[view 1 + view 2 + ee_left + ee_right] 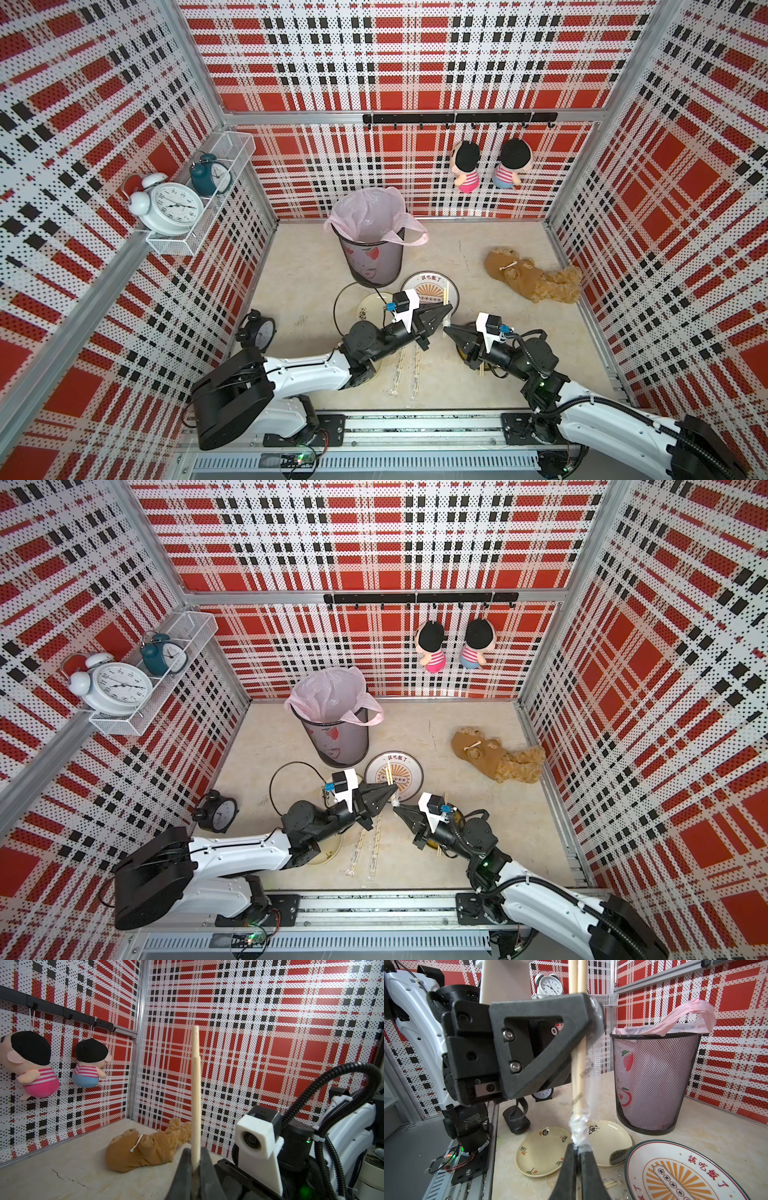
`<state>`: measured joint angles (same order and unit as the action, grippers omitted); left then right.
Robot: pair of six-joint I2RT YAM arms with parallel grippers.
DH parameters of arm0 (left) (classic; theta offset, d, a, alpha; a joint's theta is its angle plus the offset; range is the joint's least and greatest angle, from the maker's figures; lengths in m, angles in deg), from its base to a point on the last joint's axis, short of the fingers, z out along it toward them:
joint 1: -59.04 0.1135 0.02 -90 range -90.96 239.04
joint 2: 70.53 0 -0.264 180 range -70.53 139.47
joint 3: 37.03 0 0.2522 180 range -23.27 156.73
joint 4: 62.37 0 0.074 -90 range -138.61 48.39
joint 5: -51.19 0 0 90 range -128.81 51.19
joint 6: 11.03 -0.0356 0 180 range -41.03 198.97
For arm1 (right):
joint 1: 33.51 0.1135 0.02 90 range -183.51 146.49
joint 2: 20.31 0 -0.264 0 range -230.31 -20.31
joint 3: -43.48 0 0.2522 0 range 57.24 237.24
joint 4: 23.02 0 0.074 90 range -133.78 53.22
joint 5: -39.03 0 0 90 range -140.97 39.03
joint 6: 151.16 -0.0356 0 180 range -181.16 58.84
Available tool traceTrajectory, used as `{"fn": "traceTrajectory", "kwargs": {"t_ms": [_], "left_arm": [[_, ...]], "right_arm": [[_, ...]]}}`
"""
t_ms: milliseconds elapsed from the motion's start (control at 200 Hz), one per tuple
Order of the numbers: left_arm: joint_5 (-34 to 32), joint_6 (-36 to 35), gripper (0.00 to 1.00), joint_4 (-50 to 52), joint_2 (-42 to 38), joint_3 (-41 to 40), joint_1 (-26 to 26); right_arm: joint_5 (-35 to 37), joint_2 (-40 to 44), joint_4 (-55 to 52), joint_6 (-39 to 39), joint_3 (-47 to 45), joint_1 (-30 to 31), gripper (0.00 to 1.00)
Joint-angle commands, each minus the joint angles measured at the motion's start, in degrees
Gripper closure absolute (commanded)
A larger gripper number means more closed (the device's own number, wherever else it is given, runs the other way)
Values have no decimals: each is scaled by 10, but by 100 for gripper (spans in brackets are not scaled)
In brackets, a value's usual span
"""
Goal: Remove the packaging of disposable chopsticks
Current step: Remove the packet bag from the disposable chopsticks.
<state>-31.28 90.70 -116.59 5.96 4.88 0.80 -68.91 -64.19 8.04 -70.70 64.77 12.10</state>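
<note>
A pair of disposable chopsticks is stretched between my two grippers above the table. My left gripper is shut on the bare wooden sticks, which stick out past its jaws. My right gripper is shut on the crumpled end of the clear packaging, and the loose sleeve trails along the sticks. Two more wrapped pairs lie on the table in front of the grippers. A bare pair rests on a dark-rimmed yellow dish.
A black mesh bin with a pink liner stands behind the plates. A cream plate lies by the left arm. A brown plush toy lies at the back right, and a black alarm clock stands at the left.
</note>
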Motion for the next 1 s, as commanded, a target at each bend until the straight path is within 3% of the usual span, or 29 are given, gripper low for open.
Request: {"fn": "traceTrajectory", "kwargs": {"t_ms": [0,65,150,311,837,927,997], "left_arm": [[-6,8,100,37,20,-29,-3],[-11,10,100,33,19,-39,-2],[-13,16,93,29,19,-48,-3],[-3,26,93,17,29,-57,-3],[23,80,84,-77,127,-77,-9],[22,83,85,-81,136,-77,-9],[18,83,92,-81,137,-77,-8]], "right_arm": [[-17,23,42,11,21,3,100],[-17,25,35,14,27,3,100],[-17,25,33,15,34,3,100],[-17,20,36,16,40,3,100],[-9,22,45,10,44,3,100],[-8,24,43,9,43,3,100],[-10,21,40,9,44,3,100]]}}
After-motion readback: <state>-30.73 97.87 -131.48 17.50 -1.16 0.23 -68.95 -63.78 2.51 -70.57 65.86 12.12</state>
